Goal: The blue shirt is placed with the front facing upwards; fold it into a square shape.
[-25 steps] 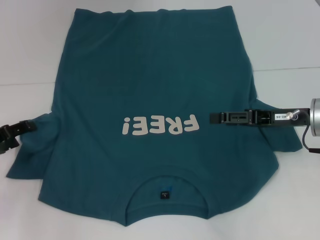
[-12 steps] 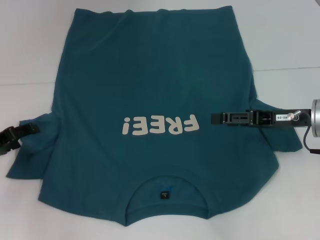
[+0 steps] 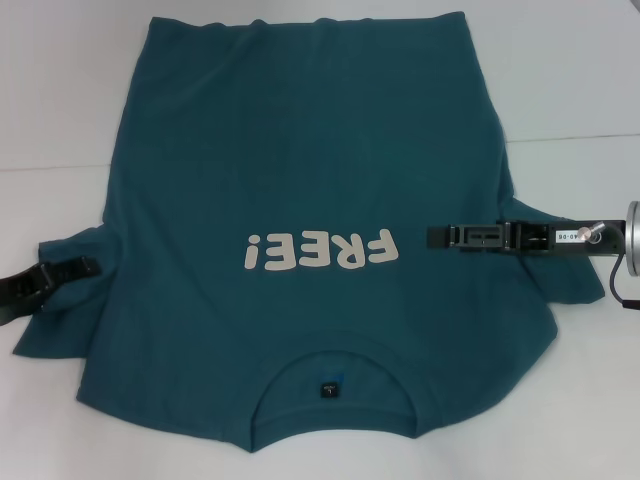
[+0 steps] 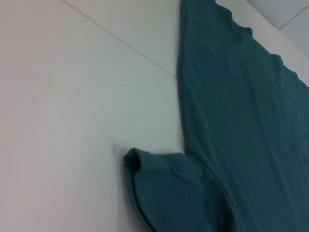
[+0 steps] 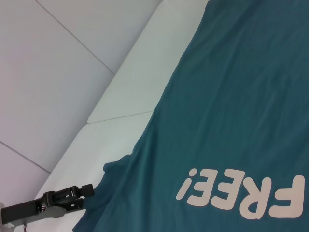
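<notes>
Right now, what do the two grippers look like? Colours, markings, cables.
Left gripper: slim, black, angular; no markings visible. Right gripper: long flat black body with slotted sections, a small white label, a silver knob, then a round silver-grey wrist with a thin black cable looping beneath.

Teal blue shirt (image 3: 300, 180) flat, front up, unfolded
</notes>
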Tool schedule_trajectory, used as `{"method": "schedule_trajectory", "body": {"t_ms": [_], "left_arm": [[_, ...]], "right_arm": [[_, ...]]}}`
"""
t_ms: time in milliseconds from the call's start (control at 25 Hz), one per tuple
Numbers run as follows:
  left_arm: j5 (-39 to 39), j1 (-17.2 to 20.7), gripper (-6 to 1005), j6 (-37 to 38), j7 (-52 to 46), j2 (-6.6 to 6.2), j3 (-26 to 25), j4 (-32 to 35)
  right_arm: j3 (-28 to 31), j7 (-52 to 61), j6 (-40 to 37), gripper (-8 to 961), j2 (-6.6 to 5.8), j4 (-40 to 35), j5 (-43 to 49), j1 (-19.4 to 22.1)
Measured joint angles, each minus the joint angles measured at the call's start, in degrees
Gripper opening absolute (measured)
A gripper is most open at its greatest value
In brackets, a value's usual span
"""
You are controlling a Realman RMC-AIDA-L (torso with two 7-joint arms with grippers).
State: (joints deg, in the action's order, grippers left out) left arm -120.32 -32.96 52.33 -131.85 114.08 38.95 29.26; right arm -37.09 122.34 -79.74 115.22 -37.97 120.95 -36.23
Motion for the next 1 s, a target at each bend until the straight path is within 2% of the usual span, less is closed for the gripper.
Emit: {"method": "schedule_trajectory", "body": {"t_ms": [320,520,640,800,1000], "left_arm": [[-0.58,-0.65,842,-0.16,-0.69,-0.01,0.26,0.0],[-8.3,-1.94,816,-1.42,-7.55,-0.29,0.71,0.74],[-9.49,-1.95,777,-1.53,-8.54,-0.03,0.83,1.68],[-8.82,-1.76,624,-0.34,-8.37,0.18,0.49,2.15],[-5.81,-1.56,404,3.24,-7.26,-0.34,0.25,2.3]], "right_arm": [[0.01,0.0,0.03,942,0.0,0.0,-0.11,0.16],[0.09,0.0,0.03,942,-0.04,0.0,-0.11,0.15],[0.15,-0.02,0.02,941,-0.07,0.0,-0.16,0.24],[0.19,-0.02,0.02,941,-0.09,0.0,-0.2,0.36],[0.45,-0.16,0.02,941,-0.09,0.02,-0.2,0.39]]}}
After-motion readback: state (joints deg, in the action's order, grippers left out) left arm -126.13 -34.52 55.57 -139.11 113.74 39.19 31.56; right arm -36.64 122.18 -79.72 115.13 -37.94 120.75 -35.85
